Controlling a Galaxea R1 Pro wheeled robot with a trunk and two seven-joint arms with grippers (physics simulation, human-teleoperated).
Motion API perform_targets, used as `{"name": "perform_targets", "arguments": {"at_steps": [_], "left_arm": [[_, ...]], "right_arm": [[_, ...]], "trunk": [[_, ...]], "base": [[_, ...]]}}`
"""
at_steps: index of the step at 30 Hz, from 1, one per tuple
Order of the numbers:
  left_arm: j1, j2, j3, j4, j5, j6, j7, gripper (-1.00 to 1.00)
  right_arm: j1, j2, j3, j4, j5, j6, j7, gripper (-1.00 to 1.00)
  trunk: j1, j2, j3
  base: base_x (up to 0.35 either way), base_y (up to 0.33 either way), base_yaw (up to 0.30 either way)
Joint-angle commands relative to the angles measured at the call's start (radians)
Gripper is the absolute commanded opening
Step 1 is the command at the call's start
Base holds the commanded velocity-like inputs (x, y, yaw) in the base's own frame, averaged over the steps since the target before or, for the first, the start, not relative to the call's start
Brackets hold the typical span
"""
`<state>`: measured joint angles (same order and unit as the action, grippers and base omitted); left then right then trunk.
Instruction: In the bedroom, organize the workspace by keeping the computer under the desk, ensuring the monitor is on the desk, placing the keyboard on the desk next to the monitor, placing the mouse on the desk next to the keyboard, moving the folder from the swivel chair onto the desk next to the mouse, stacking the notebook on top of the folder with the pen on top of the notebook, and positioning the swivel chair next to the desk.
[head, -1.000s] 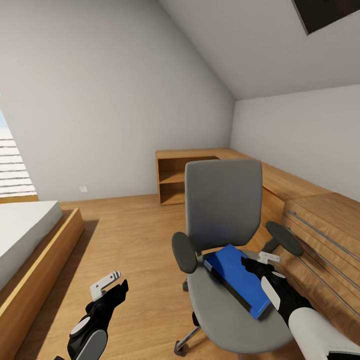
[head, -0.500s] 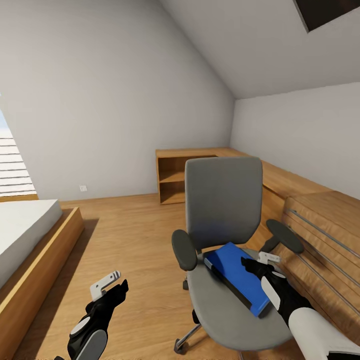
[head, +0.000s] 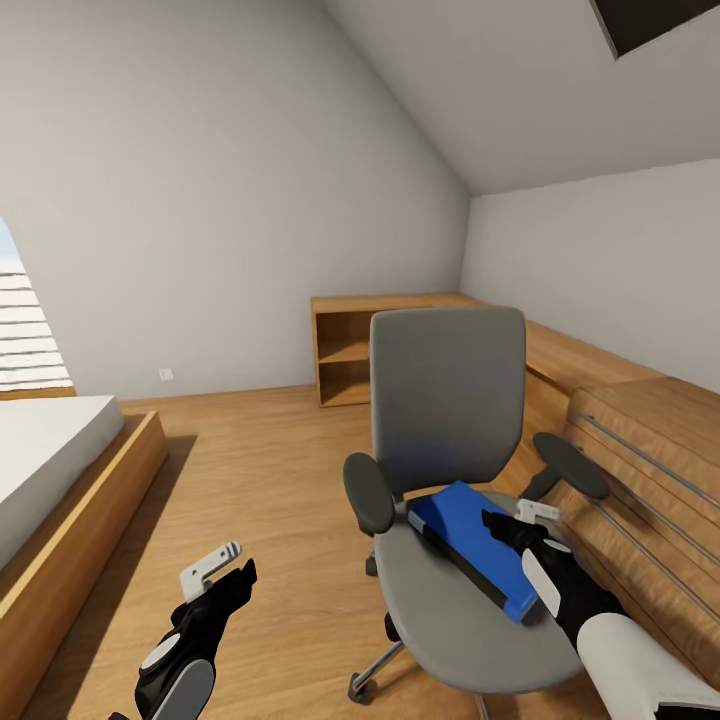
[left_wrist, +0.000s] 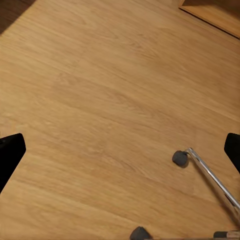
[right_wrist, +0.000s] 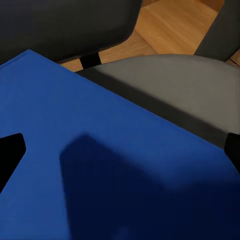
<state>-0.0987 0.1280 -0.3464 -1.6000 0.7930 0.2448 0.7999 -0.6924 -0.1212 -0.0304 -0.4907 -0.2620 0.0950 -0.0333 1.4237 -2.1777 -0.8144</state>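
The grey swivel chair (head: 447, 400) stands in front of me with its seat (right_wrist: 175, 85) facing me. A flat blue folder (head: 465, 530) lies on the seat, one corner towards the front edge. My right gripper (head: 510, 525) hovers open just over the folder's right part. In the right wrist view the blue folder (right_wrist: 100, 165) lies close beneath that gripper (right_wrist: 120, 150), whose shadow falls on it. My left gripper (head: 225, 570) hangs open low at the left over bare floor. In the left wrist view the left gripper (left_wrist: 120, 152) looks down at a chrome chair leg (left_wrist: 210, 175) with its castor.
A bed (head: 50, 470) on a wooden frame lies at the left. A low light-wood cabinet (head: 640, 450) with long handles runs along the right wall, close behind the chair. An open shelf unit (head: 350, 350) stands at the back. Wooden floor (head: 260, 480) stretches between bed and chair.
The whole picture has shifted slightly, so the camera moved a little. Both arms keep the same pose and the folder still lies on the seat.
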Motion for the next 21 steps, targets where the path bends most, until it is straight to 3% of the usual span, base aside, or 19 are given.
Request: {"name": "perform_targets", "arguments": {"at_steps": [1,21], "left_arm": [[-0.001,0.001,-0.002,-0.001,0.004,0.004,0.007,1.00],[-0.001,0.001,-0.008,-0.001,0.006,0.004,0.007,1.00]], "right_arm": [[0.001,0.000,0.001,0.021,-0.013,0.005,-0.003,1.00],[0.001,0.000,0.000,0.021,-0.013,0.001,-0.003,1.00]], "trunk": [[0.000,0.000,-0.001],[0.000,0.000,-0.001]], "base": [[0.000,0.000,0.000],[0.000,0.000,0.000]]}}
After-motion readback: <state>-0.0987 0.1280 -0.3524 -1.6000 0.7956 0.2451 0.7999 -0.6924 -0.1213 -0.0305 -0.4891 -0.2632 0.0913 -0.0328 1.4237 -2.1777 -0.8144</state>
